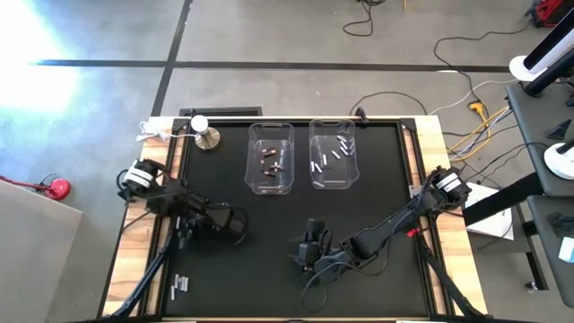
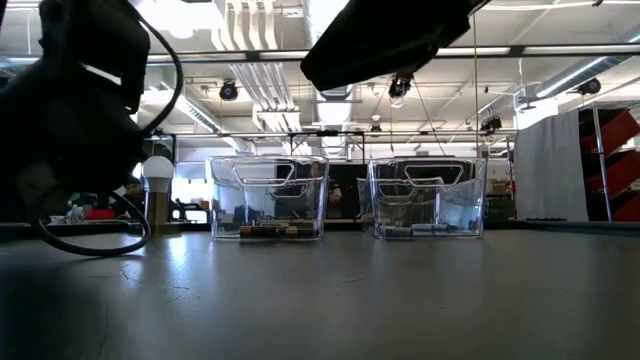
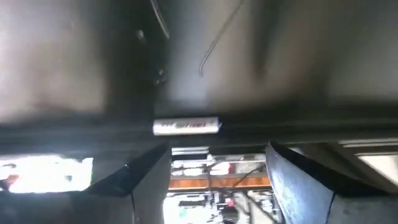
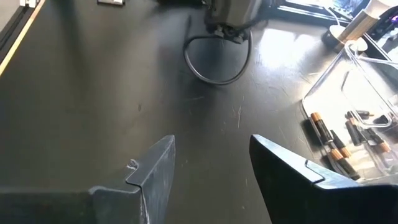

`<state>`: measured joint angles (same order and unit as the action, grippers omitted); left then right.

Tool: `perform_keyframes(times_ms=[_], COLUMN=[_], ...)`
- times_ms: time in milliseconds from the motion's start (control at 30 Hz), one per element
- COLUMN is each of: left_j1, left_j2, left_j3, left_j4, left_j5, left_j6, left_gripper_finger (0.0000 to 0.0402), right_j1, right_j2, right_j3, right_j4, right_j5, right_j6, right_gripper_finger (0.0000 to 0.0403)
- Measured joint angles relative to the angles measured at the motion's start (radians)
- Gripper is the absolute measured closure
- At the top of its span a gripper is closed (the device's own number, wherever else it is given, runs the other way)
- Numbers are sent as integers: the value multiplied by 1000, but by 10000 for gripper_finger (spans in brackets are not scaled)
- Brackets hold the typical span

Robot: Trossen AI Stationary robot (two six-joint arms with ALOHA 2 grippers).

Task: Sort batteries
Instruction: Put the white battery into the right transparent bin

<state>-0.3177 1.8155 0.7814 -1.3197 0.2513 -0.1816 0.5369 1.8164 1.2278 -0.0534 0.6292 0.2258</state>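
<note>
A few white batteries (image 1: 181, 285) are left near the worktop's (image 1: 377, 193) front-left corner; the rest lie sorted in two clear bins (image 1: 270, 158) at the back. One white cell (image 3: 186, 126) is seen ahead of the left gripper (image 3: 217, 180), whose fingers stand apart. It could be nudged and rolled off the edge. The right gripper (image 4: 211, 171), also apart and empty, waits at front centre.
</note>
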Motion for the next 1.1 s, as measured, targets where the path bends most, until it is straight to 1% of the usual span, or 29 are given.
perform_keyframes(times_ms=[67, 167, 233, 367, 500, 633, 733, 933, 1100], left_j1=[18, 38, 59, 103, 103, 103, 104, 104, 104], left_j2=[2, 2, 2, 4, 4, 4, 7, 66, 97], left_j3=[-6, -18, -30, -83, -116, -128, -142, -147, -140], left_j4=[30, 57, 68, 78, 127, 134, 140, 149, 139], left_j5=[3, -43, -50, -25, -33, -32, -6, -7, -16], left_j6=[-4, -4, -21, -87, -64, -62, -40, -52, -48], left_gripper_finger=[163, 162, 162, 162, 162, 162, 163, 178, 206], right_j1=[0, 0, 0, 0, 0, 0, 0, 0, 0], right_j2=[0, 0, 0, 0, 0, 0, 0, 0, 0], right_j3=[0, 0, 0, 0, 0, 0, -1, -2, -2], right_j4=[-1, -1, -1, -1, -2, -2, -2, -2, -6], right_j5=[0, 0, 0, -1, -1, -1, -1, -2, -16], right_j6=[0, 1, 2, 2, 2, 2, 2, 2, 3], right_gripper_finger=[202, 202, 202, 202, 202, 202, 202, 202, 202])
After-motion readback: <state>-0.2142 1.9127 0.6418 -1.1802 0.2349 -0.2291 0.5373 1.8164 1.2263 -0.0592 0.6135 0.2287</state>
